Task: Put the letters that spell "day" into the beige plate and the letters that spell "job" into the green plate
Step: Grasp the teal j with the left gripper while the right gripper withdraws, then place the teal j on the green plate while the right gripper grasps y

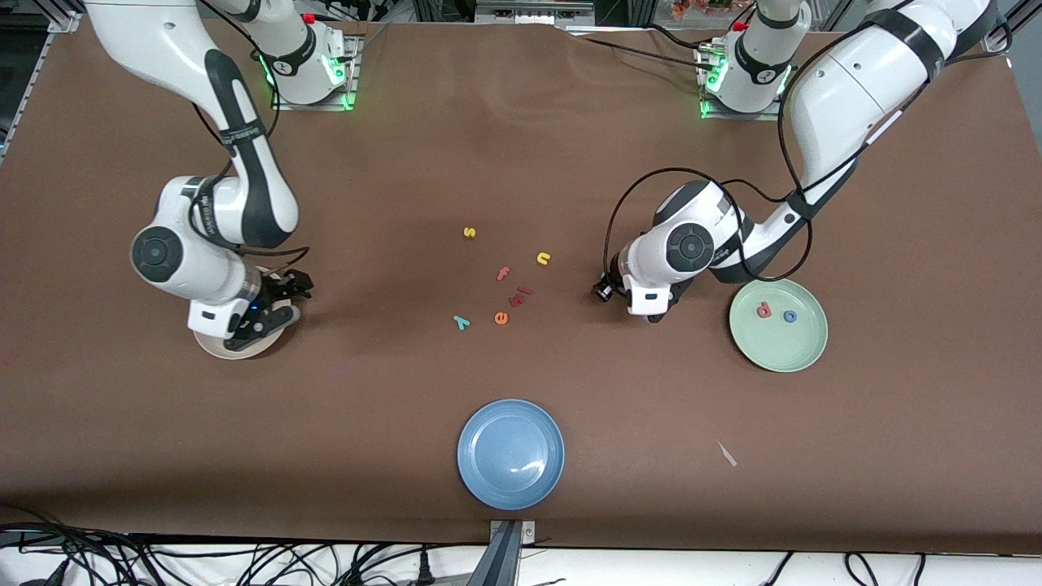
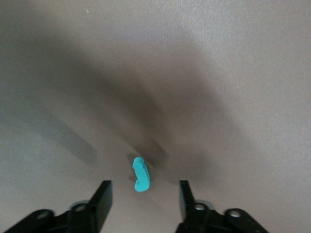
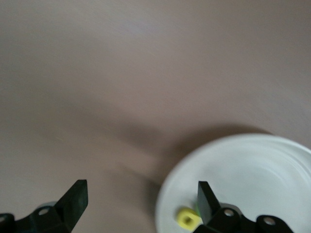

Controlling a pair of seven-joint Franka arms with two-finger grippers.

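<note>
Low in the left wrist frame, the left gripper (image 2: 142, 199) is bracketing the j (image 2: 140, 174), fingers apart on bare table. Right gripper (image 3: 141, 201) is gaping over the beige plate's (image 3: 252, 165) rim, d (image 3: 187, 218) inside.

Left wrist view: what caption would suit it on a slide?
The left gripper, fingers apart, straddles a teal hook-shaped letter j lying on the brown table.

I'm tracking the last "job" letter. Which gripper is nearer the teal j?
Left. The left gripper hangs right over the teal j, fingers either side. The right gripper is over the beige plate, at the right arm's end.
</note>
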